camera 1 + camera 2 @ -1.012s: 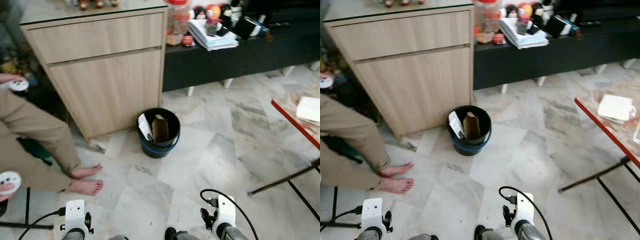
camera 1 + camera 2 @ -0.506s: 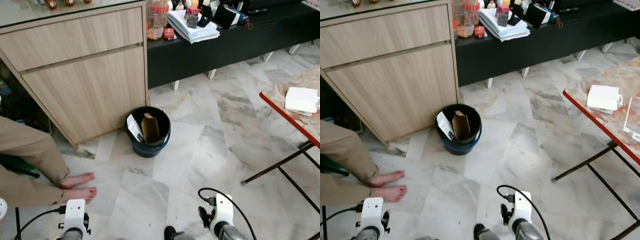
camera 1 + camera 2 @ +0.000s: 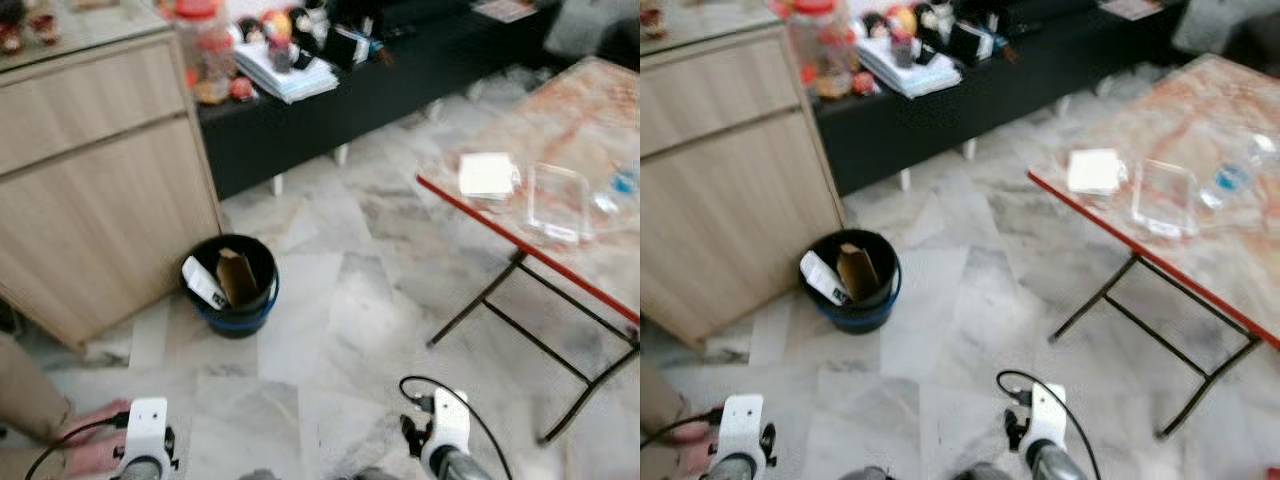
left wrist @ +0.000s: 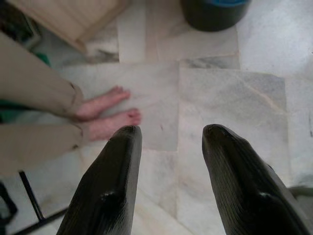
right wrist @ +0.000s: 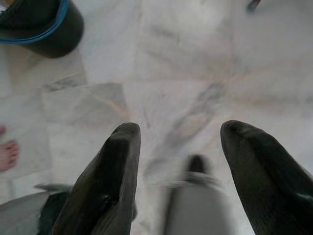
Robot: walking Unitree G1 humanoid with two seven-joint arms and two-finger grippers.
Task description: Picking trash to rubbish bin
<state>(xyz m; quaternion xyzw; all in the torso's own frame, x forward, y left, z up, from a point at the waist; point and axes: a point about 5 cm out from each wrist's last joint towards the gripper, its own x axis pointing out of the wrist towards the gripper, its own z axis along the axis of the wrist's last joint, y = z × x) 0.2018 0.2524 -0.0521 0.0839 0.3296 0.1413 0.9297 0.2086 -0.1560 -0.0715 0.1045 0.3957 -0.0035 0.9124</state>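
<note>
A black rubbish bin point(image 3: 232, 292) with a blue band stands on the marble floor beside a wooden cabinet point(image 3: 95, 180). A brown cardboard piece point(image 3: 237, 277) and a white packet point(image 3: 203, 283) stick up inside it. Both arms hang low at the bottom of the head views. My left gripper point(image 4: 171, 132) is open over bare floor tiles, with the bin point(image 4: 215, 12) farther ahead. My right gripper point(image 5: 180, 127) is also open with nothing between its fingers, and the bin point(image 5: 41, 27) sits off to one side.
A red-edged folding table point(image 3: 520, 250) at the right carries a white folded paper point(image 3: 487, 174), a clear plastic container point(image 3: 558, 200) and a plastic bottle point(image 3: 1230, 175). A low black bench point(image 3: 400, 80) holds papers and clutter. A person's bare feet point(image 4: 105, 115) rest near my left side.
The camera has swung to the right, so the bin and cabinet sit farther left in the picture and more of the red-edged table shows. Both grippers stay open and low.
</note>
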